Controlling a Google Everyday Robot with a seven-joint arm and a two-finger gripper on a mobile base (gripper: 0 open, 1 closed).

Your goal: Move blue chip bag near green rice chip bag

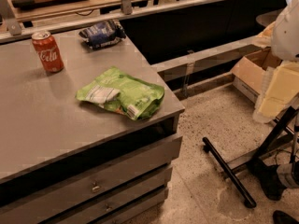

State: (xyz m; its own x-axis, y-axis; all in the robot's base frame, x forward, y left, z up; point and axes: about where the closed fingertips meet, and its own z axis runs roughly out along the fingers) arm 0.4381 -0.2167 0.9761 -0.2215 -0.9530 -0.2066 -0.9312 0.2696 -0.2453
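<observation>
The blue chip bag is small, dark navy and glossy, and lies at the far edge of the grey counter. The green rice chip bag is larger, light green and wrinkly, with a white patch. It lies flat near the counter's right front corner, well apart from the blue bag. My right gripper is in view. Its white rounded shape at the upper right edge is cut off by the frame.
A red soda can stands upright at the counter's far left. Drawers are under the counter. To the right, on the speckled floor, are a cardboard box and a black stand's legs.
</observation>
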